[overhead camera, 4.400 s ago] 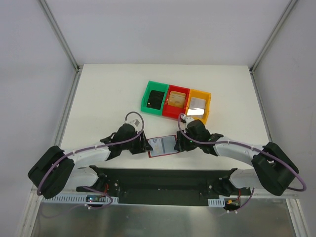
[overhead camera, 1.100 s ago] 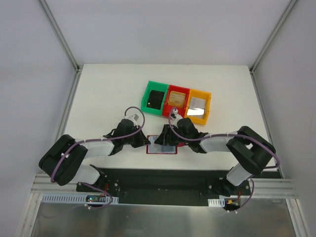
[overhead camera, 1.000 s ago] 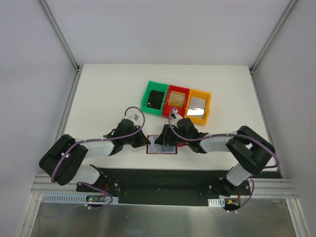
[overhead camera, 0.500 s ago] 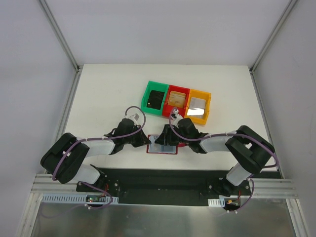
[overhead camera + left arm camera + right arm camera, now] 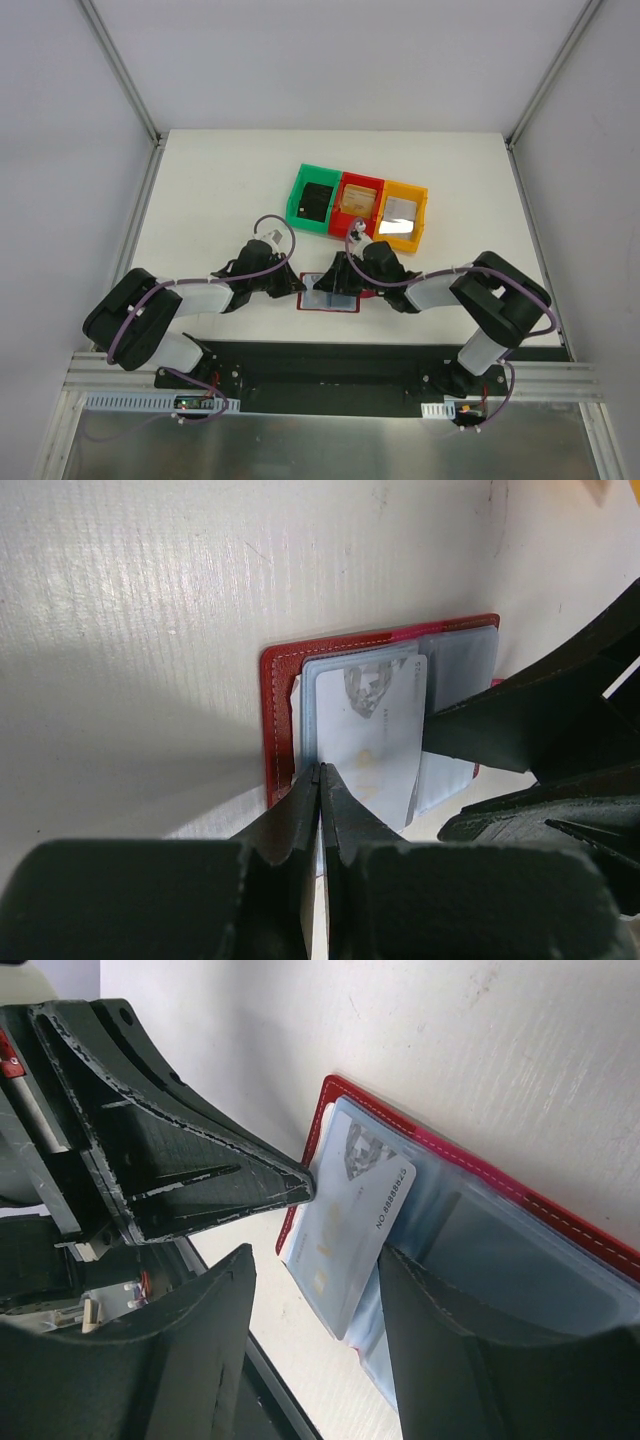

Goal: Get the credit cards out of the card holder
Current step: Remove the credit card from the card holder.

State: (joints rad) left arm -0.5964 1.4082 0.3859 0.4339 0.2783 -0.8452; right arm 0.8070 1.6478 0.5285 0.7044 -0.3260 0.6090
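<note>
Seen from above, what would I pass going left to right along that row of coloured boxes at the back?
Green box holding a black card → red box holding a tan card → orange box holding a silvery card.

between the right gripper's (image 5: 315, 1260) spread fingers lies the pale blue-white card (image 5: 350, 1210); ahead-left, the left gripper's (image 5: 303, 1187) closed tips block that corner; ahead-right, past the card holder (image 5: 520, 1260), bare table (image 5: 500, 1050) is open
</note>
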